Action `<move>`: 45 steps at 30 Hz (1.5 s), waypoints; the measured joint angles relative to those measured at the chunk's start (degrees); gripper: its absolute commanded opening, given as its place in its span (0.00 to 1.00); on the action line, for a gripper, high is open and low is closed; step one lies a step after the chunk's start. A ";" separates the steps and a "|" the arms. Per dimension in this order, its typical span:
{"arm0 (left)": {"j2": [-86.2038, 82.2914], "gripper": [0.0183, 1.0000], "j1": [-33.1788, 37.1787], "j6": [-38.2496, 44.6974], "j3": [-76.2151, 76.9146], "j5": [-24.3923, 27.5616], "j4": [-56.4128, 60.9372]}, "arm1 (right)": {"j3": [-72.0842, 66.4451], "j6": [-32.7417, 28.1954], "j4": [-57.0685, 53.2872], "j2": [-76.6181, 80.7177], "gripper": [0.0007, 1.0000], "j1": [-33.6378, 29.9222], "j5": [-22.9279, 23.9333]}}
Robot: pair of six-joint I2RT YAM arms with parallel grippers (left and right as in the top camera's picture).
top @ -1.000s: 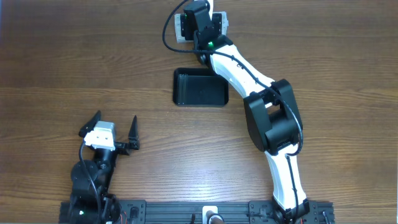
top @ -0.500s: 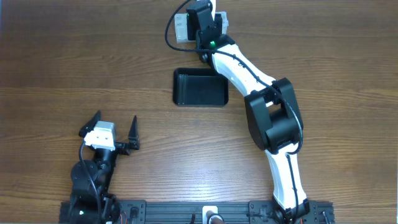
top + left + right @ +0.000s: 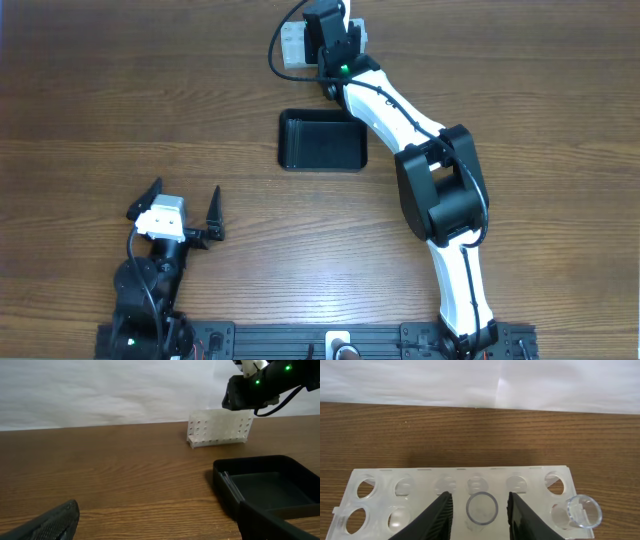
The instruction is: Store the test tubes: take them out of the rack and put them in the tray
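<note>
A clear plastic test tube rack (image 3: 380,485) stands at the far edge of the wooden table; in the top view it is the rack (image 3: 292,46), partly under the right arm. My right gripper (image 3: 480,497) hangs over it, open, its fingers (image 3: 442,515) on either side of an upright clear tube (image 3: 481,508) with a small gap on each side. A second tube (image 3: 583,511) stands at one end of the rack. The black tray (image 3: 322,140) lies just in front of the rack, with nothing seen in it. My left gripper (image 3: 182,214) rests open near the front left, holding nothing.
The left wrist view looks across bare table toward the rack (image 3: 220,432), the tray (image 3: 270,485) and the right arm (image 3: 265,385). A white wall backs the table's far edge. The right arm's elbow (image 3: 440,190) stands right of the tray.
The right gripper has shifted slightly farther over the rack. The left arm has not moved.
</note>
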 measured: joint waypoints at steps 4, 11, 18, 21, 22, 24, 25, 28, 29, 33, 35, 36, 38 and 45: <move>0.00 1.00 0.00 0.00 0.00 0.00 0.00 | 0.00 0.00 -0.02 0.00 0.31 0.00 0.02; 0.00 1.00 0.00 0.00 0.00 0.00 0.00 | 0.00 0.02 -0.13 0.00 0.26 0.00 0.02; 0.00 1.00 0.00 0.00 0.00 0.00 0.00 | 0.00 0.02 -0.26 0.00 0.21 0.00 0.02; 0.00 1.00 0.00 0.00 0.00 0.00 0.00 | 0.00 0.00 -0.26 0.00 0.20 0.00 0.02; 0.00 1.00 0.00 0.00 0.00 0.00 0.00 | 0.00 0.00 -0.26 0.00 0.20 0.00 0.02; 0.00 1.00 0.00 0.00 0.00 0.00 0.00 | 0.00 0.02 -0.26 0.00 0.18 0.00 0.02; 0.00 1.00 0.00 0.00 0.00 0.00 0.00 | 0.00 0.00 -0.26 0.00 0.17 0.00 0.02; 0.00 1.00 0.00 0.02 0.00 0.00 0.00 | 0.00 0.00 -0.24 0.00 0.16 0.00 0.00; 0.00 1.00 0.00 0.00 0.00 0.00 0.00 | 0.00 0.02 -0.22 0.00 0.16 0.00 0.00; 0.00 1.00 0.00 0.00 0.00 0.00 0.00 | 0.00 0.00 -0.04 0.00 0.15 0.00 0.00; 0.00 1.00 0.00 0.00 0.00 0.00 0.00 | 0.00 0.02 -0.04 0.00 0.15 0.00 0.00; 0.00 1.00 0.00 0.00 0.00 0.00 0.00 | 0.00 0.00 -0.04 0.00 0.15 0.00 0.00; 0.00 1.00 0.00 0.00 0.00 0.00 -0.02 | 0.00 0.00 -0.04 -0.02 0.14 0.00 0.00; 0.00 1.00 0.00 0.00 0.00 0.00 0.00 | 0.00 -0.68 -0.31 -3.08 0.13 0.00 0.00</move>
